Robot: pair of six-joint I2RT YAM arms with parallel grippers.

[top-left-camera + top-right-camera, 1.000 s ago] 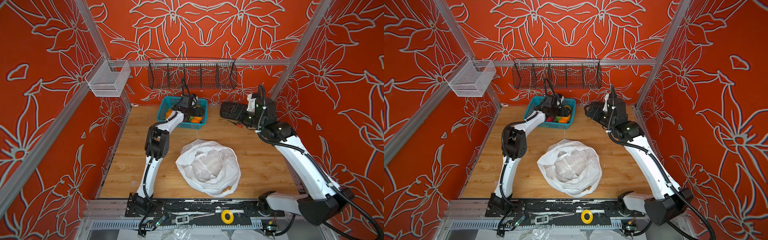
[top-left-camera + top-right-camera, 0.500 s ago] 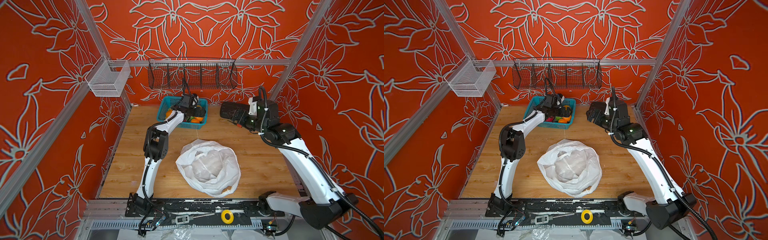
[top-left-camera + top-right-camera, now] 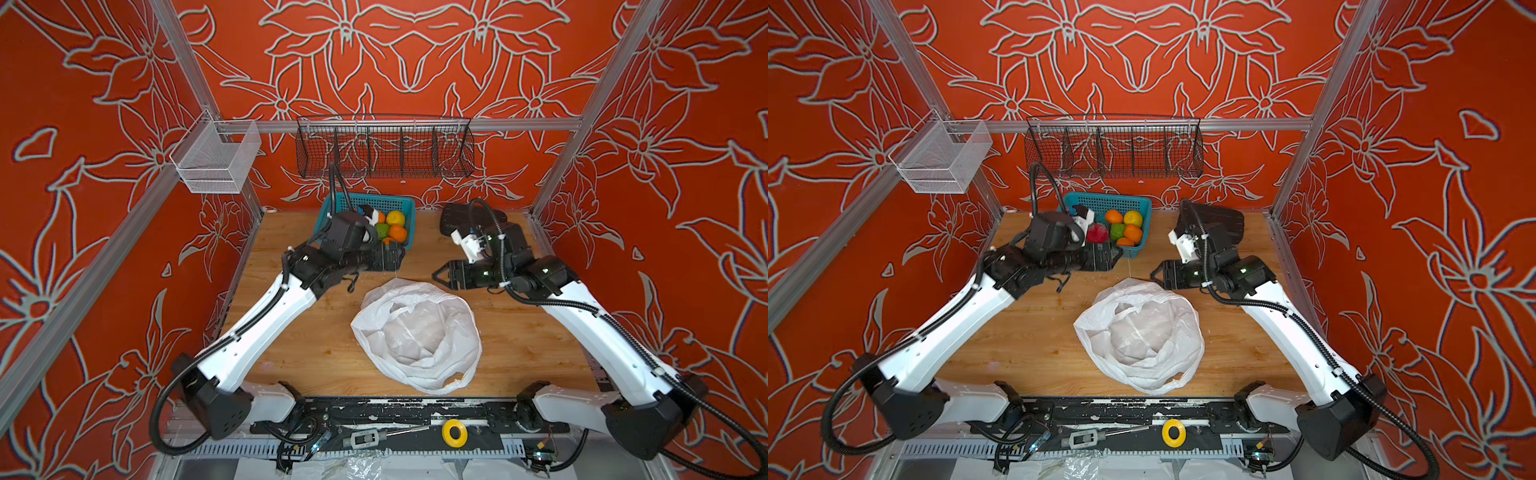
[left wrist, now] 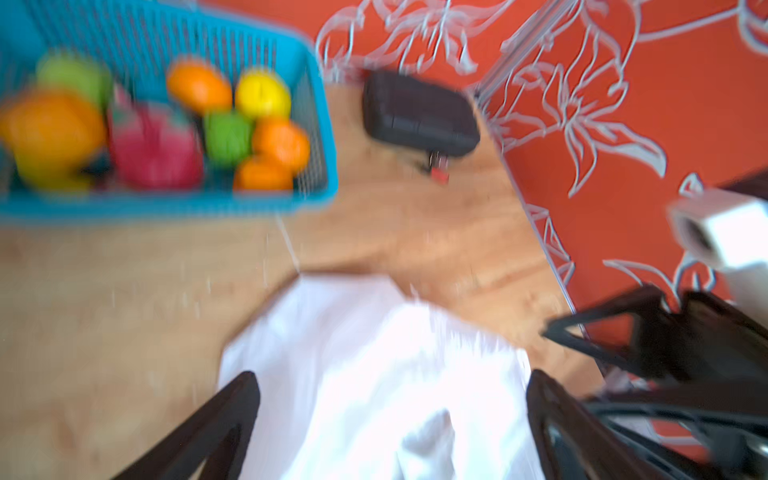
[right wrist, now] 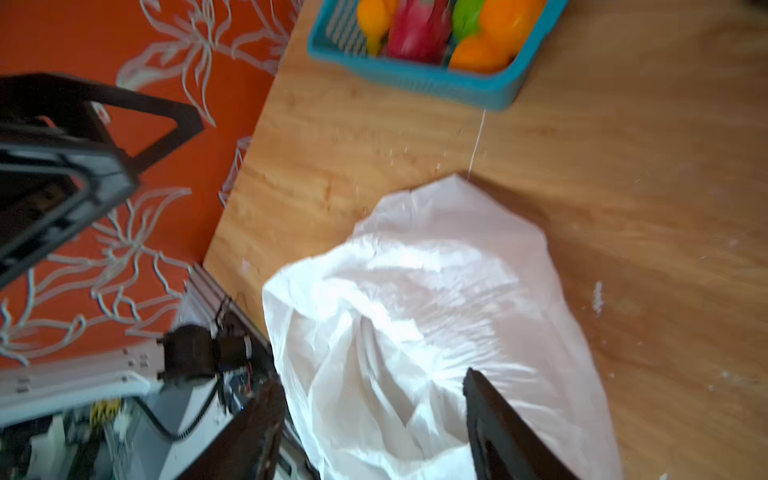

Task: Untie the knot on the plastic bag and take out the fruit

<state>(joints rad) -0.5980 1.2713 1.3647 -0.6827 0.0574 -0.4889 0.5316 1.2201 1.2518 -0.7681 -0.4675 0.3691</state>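
The white plastic bag (image 3: 415, 336) lies slack and crumpled mid-table, one loop handle (image 3: 454, 377) loose at its near edge. No knot shows on it. The fruit (image 3: 1119, 228) sits in the teal basket (image 3: 1144, 216) at the back: oranges, a yellow one, a green one and a pink dragon fruit (image 4: 153, 149). My left gripper (image 3: 397, 257) hovers open just in front of the basket, above the bag's far-left edge (image 4: 390, 395). From the right, my right gripper (image 3: 438, 277) points at the bag's far end, open, with only bag below it (image 5: 374, 399).
A black case (image 3: 455, 216) lies at the back right. A black wire rack (image 3: 384, 151) hangs on the back wall and a white mesh bin (image 3: 216, 164) on the left rail. A thin thread (image 5: 476, 145) runs from bag to basket. A yellow tape roll (image 3: 454, 433) sits on the front rail.
Both arms have drawn back from the table's rear toward the bag. The left gripper left the basket; the right gripper swung down beside the bag, its jaws a little narrower.
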